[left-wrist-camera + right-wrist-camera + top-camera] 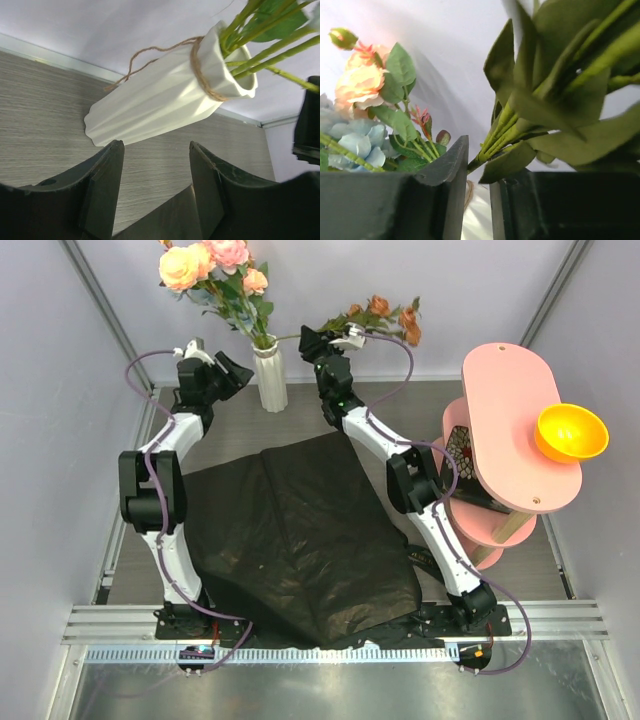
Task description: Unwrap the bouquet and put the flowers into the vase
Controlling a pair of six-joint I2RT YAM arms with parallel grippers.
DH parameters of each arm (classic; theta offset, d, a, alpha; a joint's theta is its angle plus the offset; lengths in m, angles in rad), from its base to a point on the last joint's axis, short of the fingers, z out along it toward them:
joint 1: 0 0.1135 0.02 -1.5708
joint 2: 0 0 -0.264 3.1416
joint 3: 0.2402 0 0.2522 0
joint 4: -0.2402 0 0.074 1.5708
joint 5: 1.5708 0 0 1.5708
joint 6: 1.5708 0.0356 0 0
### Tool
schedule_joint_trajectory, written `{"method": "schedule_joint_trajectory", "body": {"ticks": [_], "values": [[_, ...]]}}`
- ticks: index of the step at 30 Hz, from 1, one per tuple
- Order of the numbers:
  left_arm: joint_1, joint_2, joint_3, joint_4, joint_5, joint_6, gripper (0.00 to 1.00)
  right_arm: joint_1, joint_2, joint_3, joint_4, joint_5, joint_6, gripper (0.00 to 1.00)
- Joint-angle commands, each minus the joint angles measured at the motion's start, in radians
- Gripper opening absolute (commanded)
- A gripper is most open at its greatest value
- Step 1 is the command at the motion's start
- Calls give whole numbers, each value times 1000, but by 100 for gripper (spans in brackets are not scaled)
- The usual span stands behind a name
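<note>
Starting nearest the arm bases, the black wrapping paper (300, 540) lies spread flat on the grey counter (430, 415), so only the flowers are left to deal with. Beyond it, the right claw (480, 165) has its fingers close together on the bunched green stems (495, 135) of the rust-flowered sprig (385, 312). The sprig is held level in the air just right of the vase (270, 380), with its cut end toward the rim. It looks light, with thin, springy stems and soft leaves, so it will likely swivel in a grip. The bare stem below the leaves is the place to hold it, never the heads. The left claw (156, 147) hovers just left of the vase, fingers apart and empty. The vase is tall, narrow and probably tippy, so a hold around its body would steady it. It is white and ribbed with a scalloped rim and twine at the neck, and it stands at the counter's far edge. Pink and peach roses and pale-blue flowers (205, 265) already stand in it.
</note>
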Motion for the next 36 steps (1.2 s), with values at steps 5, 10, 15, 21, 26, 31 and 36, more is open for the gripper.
{"method": "schedule_joint_trajectory", "body": {"ticks": [5, 10, 15, 21, 26, 31, 36], "values": [[7, 32, 70, 84, 104, 36, 57, 43, 23, 165, -28, -97, -356, 17], [7, 53, 118, 48, 108, 64, 61, 60, 25, 197, -88, -200, -481, 13], [4, 78, 144, 43, 128, 59, 61, 71, 36, 228, -147, -244, -564, 9], [-6, 98, 179, 26, 136, 64, 61, 74, 88, 280, -172, -261, -574, 13], [-14, 98, 179, 23, 128, 68, 61, 72, 120, 295, -132, -227, -548, 23], [-16, 76, 162, 12, 113, 75, 61, 71, 88, 282, -169, -183, -501, 46], [-14, 49, 132, 6, 111, 73, 61, 71, -21, 168, -229, -214, -424, 62]]}}
